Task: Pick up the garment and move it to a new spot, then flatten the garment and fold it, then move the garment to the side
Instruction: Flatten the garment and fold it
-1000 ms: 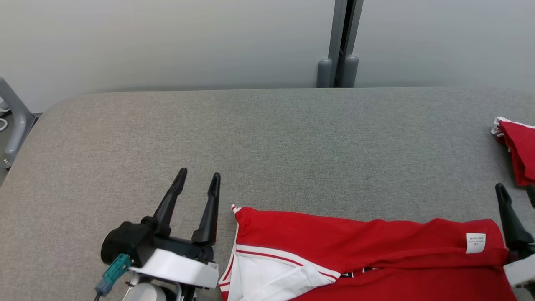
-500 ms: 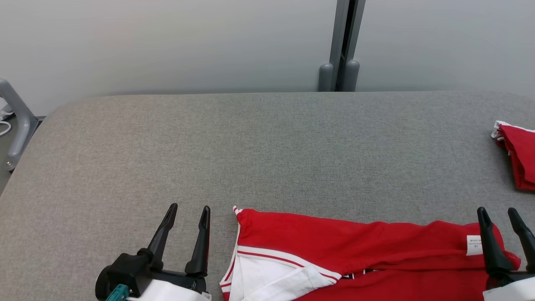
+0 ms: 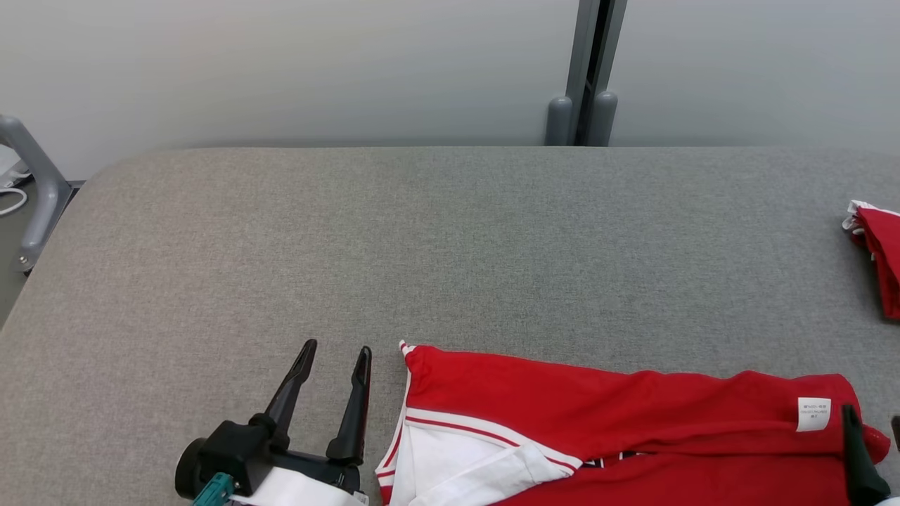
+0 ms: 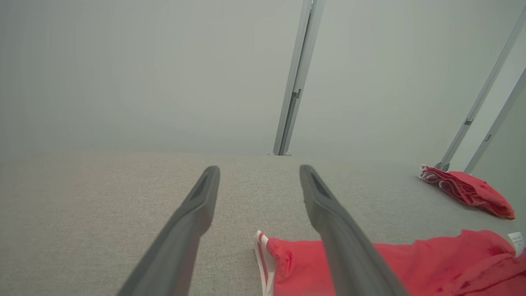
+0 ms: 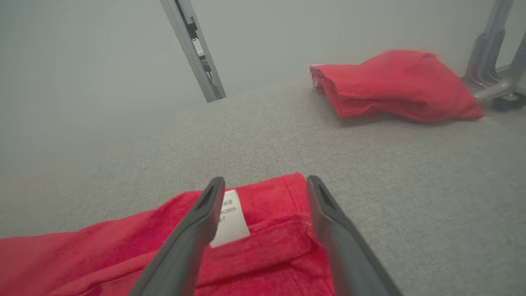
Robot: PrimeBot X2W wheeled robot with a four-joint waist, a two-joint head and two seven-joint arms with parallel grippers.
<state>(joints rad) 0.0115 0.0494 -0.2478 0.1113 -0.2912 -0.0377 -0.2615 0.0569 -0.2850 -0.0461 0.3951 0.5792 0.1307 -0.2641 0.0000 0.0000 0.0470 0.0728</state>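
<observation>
- Garment [image 3: 633, 414]: a red top with white trim, lying crumpled at the near edge of the table [image 3: 450, 232], partly cut off by the bottom of the head view.
- White inner fabric with a red stripe shows at its left end; a white label [image 3: 814, 414] sits near its right end.
- Left gripper [image 3: 337, 348]: on the left, just beside the garment's left corner, over bare table. Its fingers are spread apart with nothing between them.
- Right gripper [image 5: 265, 180]: over the garment's right corner, fingers spread apart. In the right wrist view the left finger crosses the label and the right finger lies along the hem edge. No cloth is pinched; whether the tips touch the cloth I cannot tell.
- Beyond the garment, the grey felt table runs bare to its far edge.
- Folded red pile [image 3: 879, 260]: at the far right of the table, well apart from the garment.
- Grey metal rail [image 3: 35, 190]: off the table's left edge.
- Grey post [image 3: 590, 70]: upright behind the table, against a pale wall.
</observation>
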